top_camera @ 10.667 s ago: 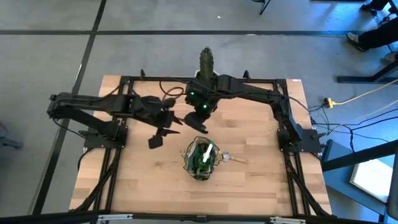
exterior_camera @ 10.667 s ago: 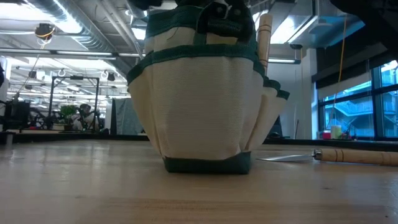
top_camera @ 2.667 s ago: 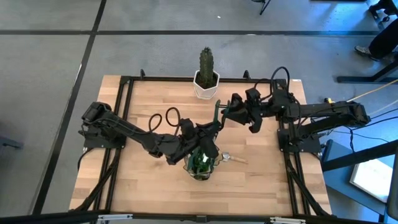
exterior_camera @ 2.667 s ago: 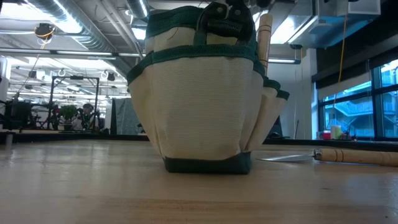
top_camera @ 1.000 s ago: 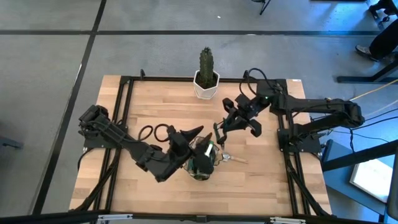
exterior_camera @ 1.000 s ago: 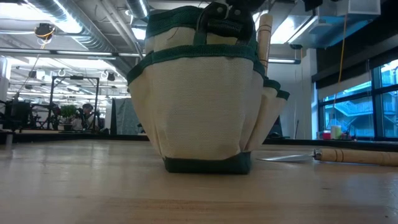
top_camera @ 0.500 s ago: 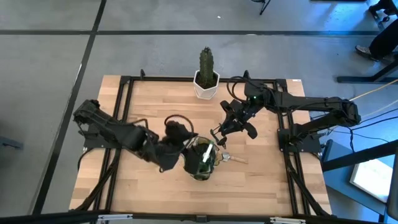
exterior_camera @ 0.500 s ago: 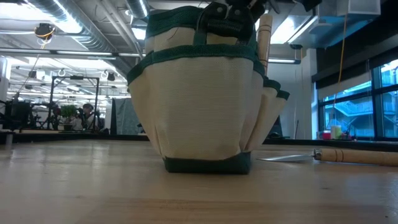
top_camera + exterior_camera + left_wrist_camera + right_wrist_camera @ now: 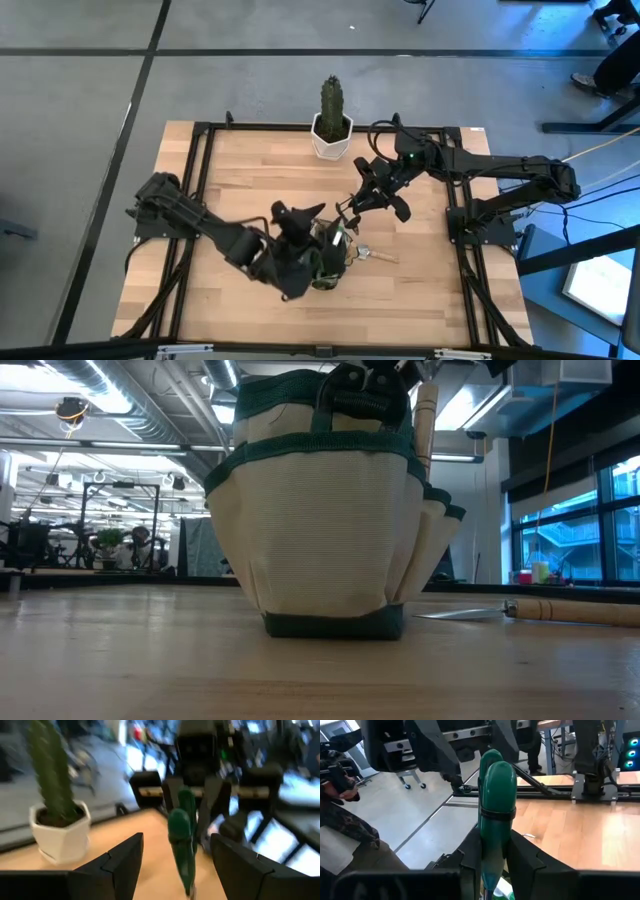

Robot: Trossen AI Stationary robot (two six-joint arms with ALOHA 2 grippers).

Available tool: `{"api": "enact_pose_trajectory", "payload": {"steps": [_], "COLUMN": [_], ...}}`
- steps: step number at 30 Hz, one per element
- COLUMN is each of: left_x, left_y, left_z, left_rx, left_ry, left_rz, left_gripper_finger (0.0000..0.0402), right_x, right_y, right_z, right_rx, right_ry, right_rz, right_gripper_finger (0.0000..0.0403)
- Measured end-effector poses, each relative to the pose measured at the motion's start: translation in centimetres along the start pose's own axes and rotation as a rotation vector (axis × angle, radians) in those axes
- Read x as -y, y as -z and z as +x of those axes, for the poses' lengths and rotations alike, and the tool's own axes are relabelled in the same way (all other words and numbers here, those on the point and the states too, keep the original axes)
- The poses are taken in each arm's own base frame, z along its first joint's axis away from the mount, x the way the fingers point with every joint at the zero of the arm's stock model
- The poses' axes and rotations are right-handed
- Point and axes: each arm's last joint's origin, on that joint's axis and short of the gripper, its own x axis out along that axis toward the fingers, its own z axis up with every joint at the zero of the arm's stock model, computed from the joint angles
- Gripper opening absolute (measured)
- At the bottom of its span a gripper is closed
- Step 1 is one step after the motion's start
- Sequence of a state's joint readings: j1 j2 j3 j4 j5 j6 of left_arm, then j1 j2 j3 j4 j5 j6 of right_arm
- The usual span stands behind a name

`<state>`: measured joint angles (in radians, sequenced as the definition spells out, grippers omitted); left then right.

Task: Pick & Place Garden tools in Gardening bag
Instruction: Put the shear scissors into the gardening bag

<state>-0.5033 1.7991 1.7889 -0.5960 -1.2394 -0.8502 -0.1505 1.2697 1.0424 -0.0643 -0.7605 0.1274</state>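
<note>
The gardening bag point(image 9: 328, 258) point(image 9: 320, 530) stands upright on its base near the table's middle. A wooden handle point(image 9: 426, 420) sticks up from its right pocket, and a dark tool point(image 9: 365, 400) shows at its top. My right gripper point(image 9: 352, 208) point(image 9: 494, 857) hangs just past the bag's far rim, shut on a green-handled tool point(image 9: 495, 795) point(image 9: 182, 845). My left gripper point(image 9: 302, 214) point(image 9: 175, 865) is open beside the bag's far left. It points at that tool, which shows between its fingers without touching them. A wooden-handled trowel point(image 9: 570, 610) point(image 9: 375, 255) lies flat on the table, right of the bag. My right gripper pinches the tool's two green handles point(image 9: 492, 845) between its two fingers, below their rounded free ends. The handles stand side by side, pointing up out of the hold. The tool's lower end is hidden below the fingers.
A cactus in a white pot point(image 9: 331, 120) point(image 9: 55, 805) stands at the table's far edge. Both arms crowd the space over the bag's far side. Bare wood lies toward the near edge point(image 9: 300, 315) and the left.
My left arm has swung about beside the bag and its wrist has turned; its gripper stays by the bag's far left. My right gripper has kept its place, holding the green-handled tool and tipping a little.
</note>
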Motion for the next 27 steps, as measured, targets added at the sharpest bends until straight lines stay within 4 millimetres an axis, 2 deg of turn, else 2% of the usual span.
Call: {"api": "enact_pose_trajectory", "payload": {"steps": [3, 7, 12, 14, 20, 27], "left_x": [0.5, 0.5, 1.6, 1.8, 2.0, 2.3], "left_y": [0.8, 1.1, 0.1, -0.5, -0.8, -0.4], "left_z": [-0.3, 0.2, -0.4, -0.7, -0.9, -2.1], "left_rx": [0.067, -0.014, 0.042, 0.063, 0.063, 0.048], "left_ry": [-0.045, 0.006, 0.041, 0.049, 0.075, 0.109], "left_rz": [-0.018, -0.072, -0.12, -0.121, -0.154, -0.197], "left_gripper_finger": [0.0225, 0.0225, 0.0225, 0.0225, 0.0225, 0.0226], "right_x": [0.0, -0.2, 0.3, 0.9, 2.8, 2.8], "right_y": [0.0, -0.1, 0.4, 0.9, 2.2, 1.5], "right_z": [0.0, 0.0, 1.0, 1.7, 3.2, 3.3], "right_rx": [0.001, 0.0, -0.027, -0.048, -0.074, -0.033], "right_ry": [-0.011, -0.09, -0.368, -0.412, -0.364, -0.385], "right_rz": [-0.015, -0.061, -0.064, -0.028, 0.013, -0.018], "right_gripper_finger": [0.0064, 0.0064, 0.0064, 0.0064, 0.0064, 0.0064]}}
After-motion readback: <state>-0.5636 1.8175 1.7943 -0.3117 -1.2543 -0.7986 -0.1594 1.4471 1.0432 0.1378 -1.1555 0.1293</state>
